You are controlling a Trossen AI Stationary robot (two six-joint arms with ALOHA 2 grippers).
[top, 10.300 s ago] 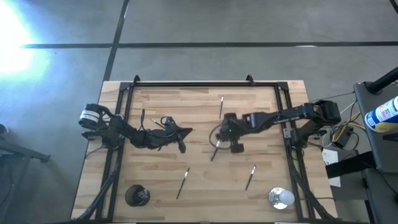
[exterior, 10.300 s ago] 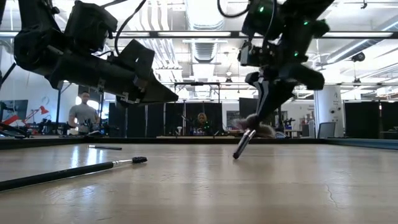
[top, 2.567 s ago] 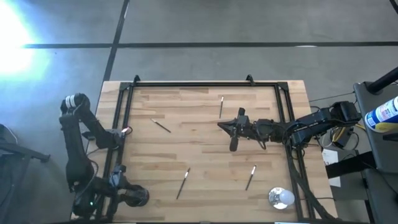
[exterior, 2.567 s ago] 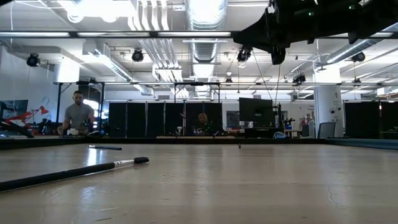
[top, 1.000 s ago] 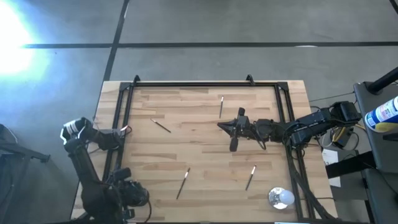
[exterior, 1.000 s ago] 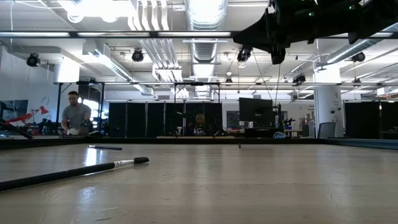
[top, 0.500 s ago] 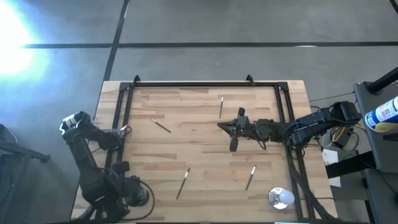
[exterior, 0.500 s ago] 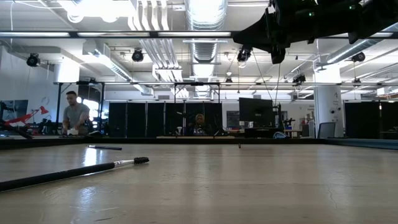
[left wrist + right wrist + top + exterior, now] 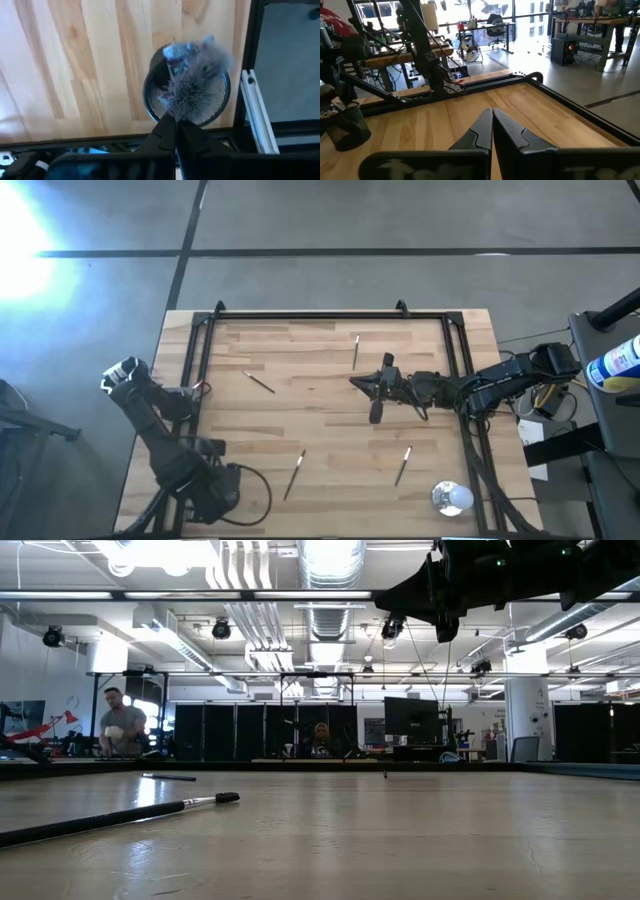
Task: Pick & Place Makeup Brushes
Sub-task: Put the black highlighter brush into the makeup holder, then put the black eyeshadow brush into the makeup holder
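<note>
A black mesh cup (image 9: 220, 97) stands at the table's near left corner, and a brush with a fluffy head (image 9: 195, 75) stands in it, head up. My left gripper (image 9: 175, 131) hangs shut just above the cup, pointing down, with nothing between its fingers; in the high view this gripper (image 9: 218, 492) hides the cup. Several thin makeup brushes lie flat on the table: one (image 9: 355, 350) at the far middle, one (image 9: 260, 382) left of centre and two (image 9: 294, 473) (image 9: 402, 465) nearer the front. My right gripper (image 9: 355, 383) waits shut, level, above the table's middle.
A round shiny silver-white object (image 9: 452, 498) sits at the near right corner. A black frame rail (image 9: 310, 315) runs along the table's far and side edges. The right wrist view shows the cup (image 9: 347, 131) far off. People stand in the room beyond.
My left arm has swung from over the table's left middle to the near left corner, rising a little and turning, so that its gripper now covers the cup in the high view. My right arm has risen, and the brushes on the table have kept still.
</note>
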